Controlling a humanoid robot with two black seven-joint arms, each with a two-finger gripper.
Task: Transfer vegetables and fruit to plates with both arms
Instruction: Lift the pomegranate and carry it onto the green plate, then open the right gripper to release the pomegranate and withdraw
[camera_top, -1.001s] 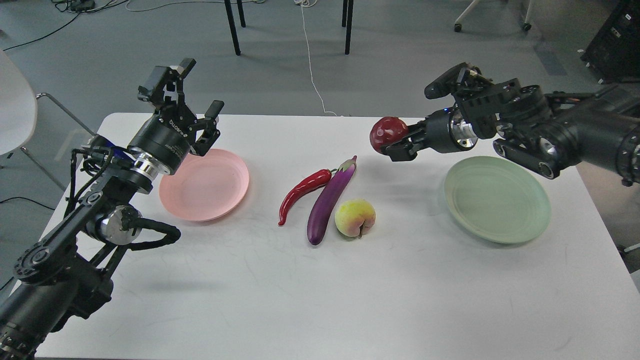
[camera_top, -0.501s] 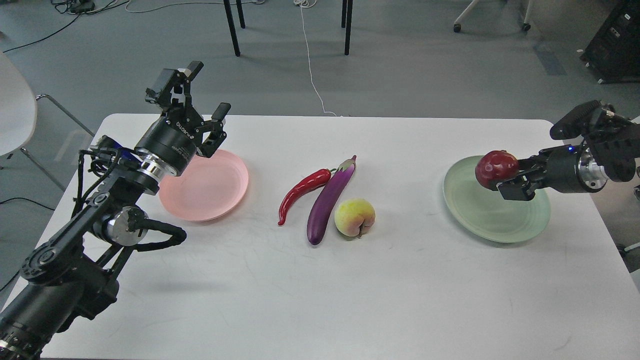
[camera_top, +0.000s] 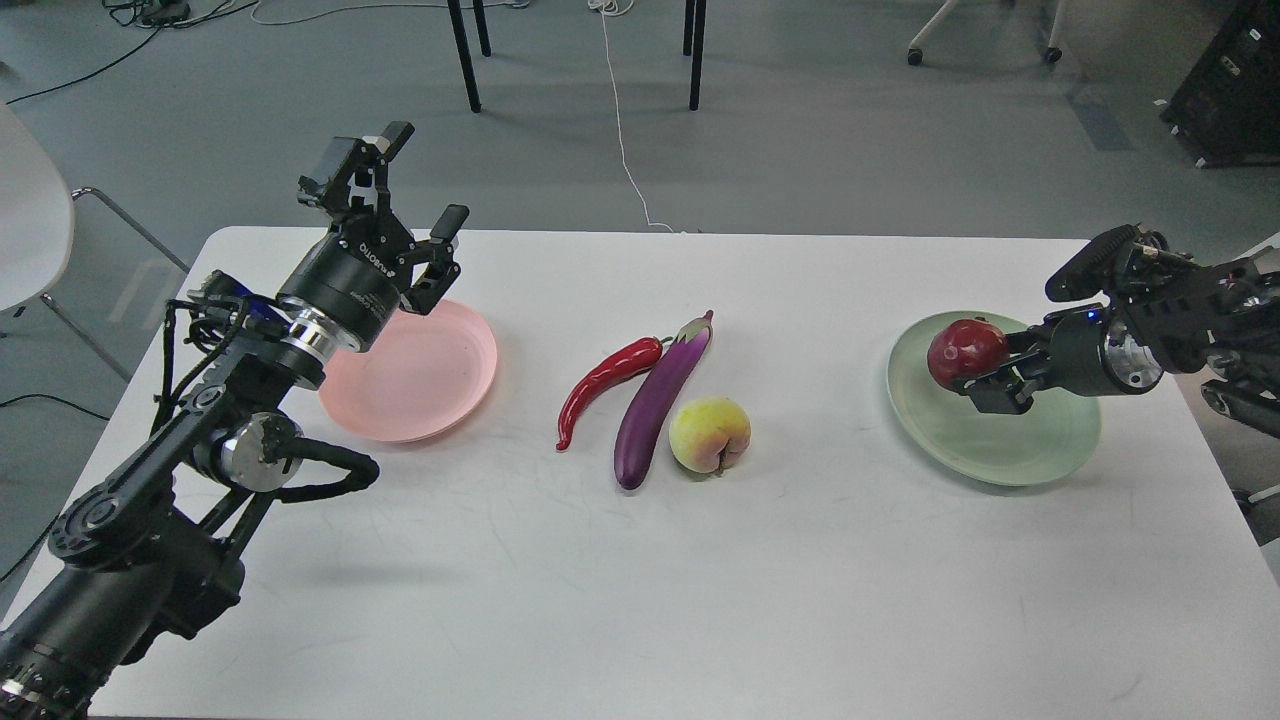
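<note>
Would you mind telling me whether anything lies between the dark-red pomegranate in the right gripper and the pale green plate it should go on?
Nothing visible does. The right gripper holds the round dark-red pomegranate directly over the pale green plastic plate, whose surface is bare. The chili, eggplant and peach lie well off toward the table's middle.

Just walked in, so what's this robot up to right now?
It is sorting produce onto plates. The right end effector holds the pomegranate over the green plate. The left end effector hangs open by the empty pink plate. The chili, eggplant and peach lie mid-table.
</note>
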